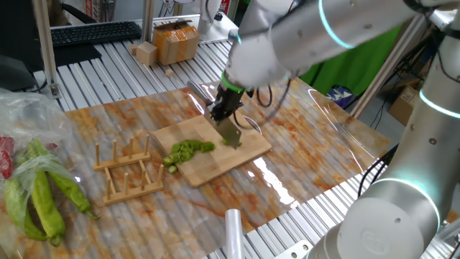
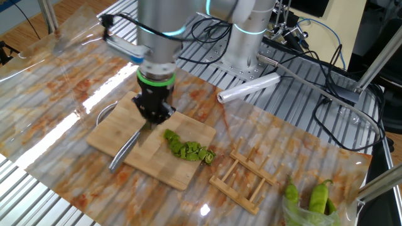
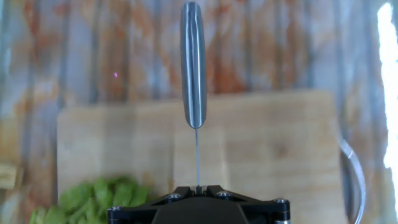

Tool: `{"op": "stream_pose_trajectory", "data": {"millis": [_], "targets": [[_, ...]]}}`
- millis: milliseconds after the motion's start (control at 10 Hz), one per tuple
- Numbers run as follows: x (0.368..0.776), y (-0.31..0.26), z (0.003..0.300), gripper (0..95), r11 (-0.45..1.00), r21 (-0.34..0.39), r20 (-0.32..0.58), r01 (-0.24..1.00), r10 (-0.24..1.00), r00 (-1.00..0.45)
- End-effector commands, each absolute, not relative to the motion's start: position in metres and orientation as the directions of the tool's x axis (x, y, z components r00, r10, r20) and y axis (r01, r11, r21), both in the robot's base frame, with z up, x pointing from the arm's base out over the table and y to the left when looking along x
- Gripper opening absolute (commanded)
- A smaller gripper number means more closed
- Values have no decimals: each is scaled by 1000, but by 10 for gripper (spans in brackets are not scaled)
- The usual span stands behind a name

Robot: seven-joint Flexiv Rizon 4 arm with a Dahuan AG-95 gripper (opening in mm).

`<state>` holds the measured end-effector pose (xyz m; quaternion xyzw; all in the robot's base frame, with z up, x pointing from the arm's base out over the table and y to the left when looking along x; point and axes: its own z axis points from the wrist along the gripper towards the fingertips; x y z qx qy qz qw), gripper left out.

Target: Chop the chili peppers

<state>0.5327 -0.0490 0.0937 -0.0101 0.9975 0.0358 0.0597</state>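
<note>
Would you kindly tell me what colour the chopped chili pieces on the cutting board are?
Bright green chili pieces, piled on the pale wooden cutting board; clearest in the other fixed view.

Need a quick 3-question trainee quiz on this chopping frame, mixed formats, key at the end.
1. True or false: the gripper is shut on the knife.
2. The chili pieces lie on: A) cutting board B) wooden rack C) plastic roll
3. Fill in: the uncut green peppers sit in a ___ bag.

Key: 1 true; 2 A; 3 plastic
</note>
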Motion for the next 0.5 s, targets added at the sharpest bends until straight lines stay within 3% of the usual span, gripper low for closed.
{"op": "stream_pose_trajectory", "data": {"millis": [100,400,500], "targets": [[525,-58,120,0,997,57,-116,52,59,-992],[510,-73,166,0,990,57,-69,128,132,-989],[509,-74,169,0,990,54,-70,131,134,-988]]}}
